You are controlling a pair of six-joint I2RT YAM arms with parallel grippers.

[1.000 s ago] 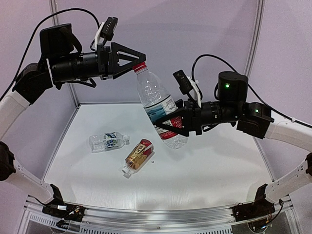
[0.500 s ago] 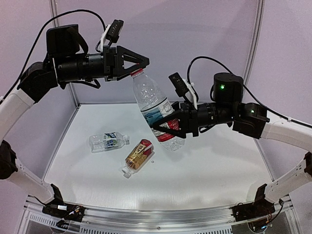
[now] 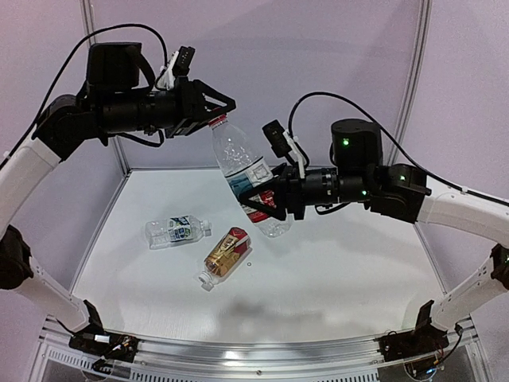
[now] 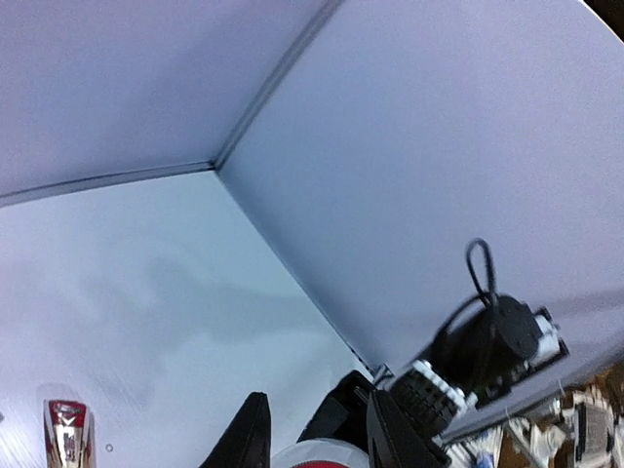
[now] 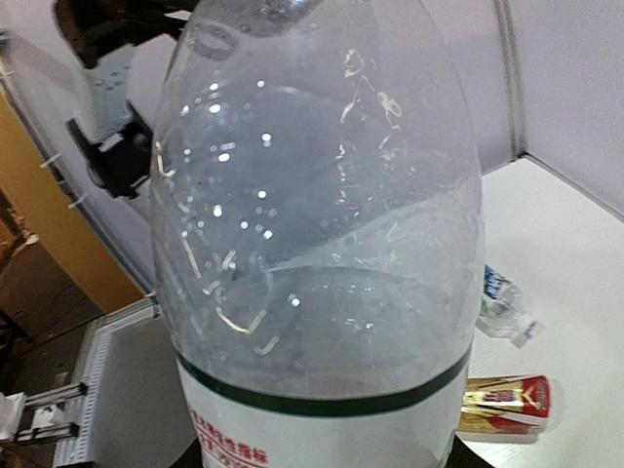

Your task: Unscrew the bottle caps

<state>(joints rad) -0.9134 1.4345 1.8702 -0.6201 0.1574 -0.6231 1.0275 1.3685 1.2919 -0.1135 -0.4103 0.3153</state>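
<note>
Red cap was clamped by the left hand, but the bottle clamped in the right hand might slip and spin along.

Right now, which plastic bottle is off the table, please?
The large clear red-capped bottle, held by the right end effector; the small clear bottle and amber bottle lie on the table.

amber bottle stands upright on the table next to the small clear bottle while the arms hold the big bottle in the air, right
No: the amber bottle lies on its side, as the top view shows. It is on the table next to the small clear bottle, and the arms hold the big bottle in the air.
</note>
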